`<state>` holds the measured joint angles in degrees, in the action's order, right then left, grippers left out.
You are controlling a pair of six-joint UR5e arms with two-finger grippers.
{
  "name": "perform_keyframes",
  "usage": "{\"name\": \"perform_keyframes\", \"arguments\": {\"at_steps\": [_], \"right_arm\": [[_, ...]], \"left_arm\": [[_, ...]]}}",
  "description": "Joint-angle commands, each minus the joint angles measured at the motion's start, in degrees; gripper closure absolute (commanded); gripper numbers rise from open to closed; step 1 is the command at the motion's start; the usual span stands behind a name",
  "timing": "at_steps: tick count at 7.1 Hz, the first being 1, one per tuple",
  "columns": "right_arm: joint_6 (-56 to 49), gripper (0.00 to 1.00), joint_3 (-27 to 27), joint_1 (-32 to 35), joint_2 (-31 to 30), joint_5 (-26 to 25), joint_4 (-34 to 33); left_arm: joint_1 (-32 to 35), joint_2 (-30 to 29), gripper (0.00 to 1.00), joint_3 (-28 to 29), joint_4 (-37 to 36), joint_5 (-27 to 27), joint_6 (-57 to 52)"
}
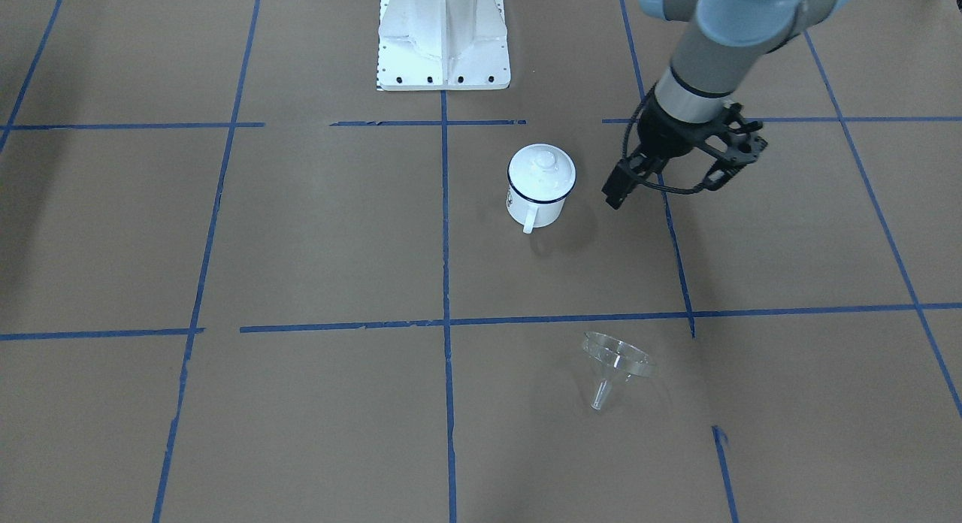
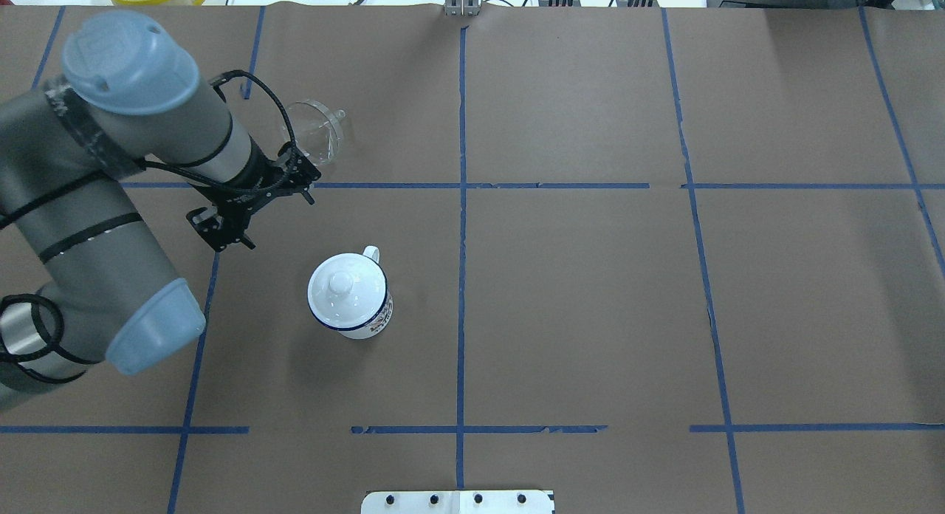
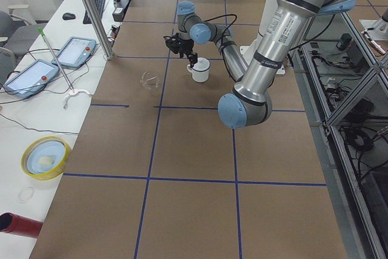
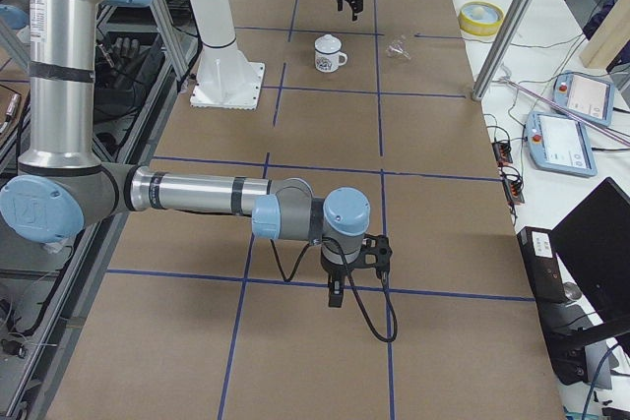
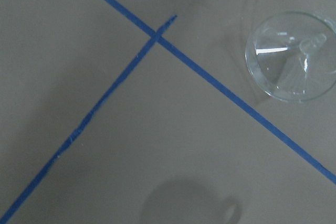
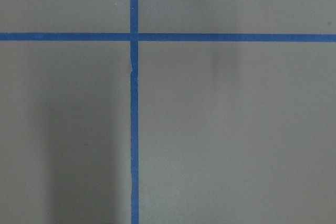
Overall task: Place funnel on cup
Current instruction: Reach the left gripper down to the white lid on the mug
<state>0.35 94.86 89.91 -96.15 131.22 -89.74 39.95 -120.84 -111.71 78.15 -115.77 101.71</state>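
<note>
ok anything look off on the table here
Two things. The cup has a round white lid sitting on its mouth, so a funnel could not seat there as things stand. The funnel lies tipped on its side, well apart from the cup, not upright. Nothing looks spilled or broken.

Brown paper-covered table (image 2: 590, 314) gridded with blue tape (image 2: 461, 278) lines.

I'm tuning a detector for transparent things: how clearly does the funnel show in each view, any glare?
Left wrist view: the funnel is sharp, with a bright glint inside its cone; front-facing view: a faint outline on the brown paper, spout discernible; overhead view: pale rim lines only; both side views: tiny, barely separable.
</note>
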Motion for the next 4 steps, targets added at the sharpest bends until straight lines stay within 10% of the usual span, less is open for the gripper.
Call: {"name": "perform_keyframes", "arguments": {"at_steps": [1, 4], "right_arm": [[0.0, 0.0, 0.06, 0.0, 0.0, 0.0, 0.0], [0.0, 0.0, -0.02, 0.0, 0.0, 0.0, 0.0]], "left_arm": [[-5.83, -3.87, 0.0, 0.18, -3.24, 3.09, 4.02], [-10.68, -3.52, 0.16, 0.18, -3.44, 8.54, 7.02]]}}
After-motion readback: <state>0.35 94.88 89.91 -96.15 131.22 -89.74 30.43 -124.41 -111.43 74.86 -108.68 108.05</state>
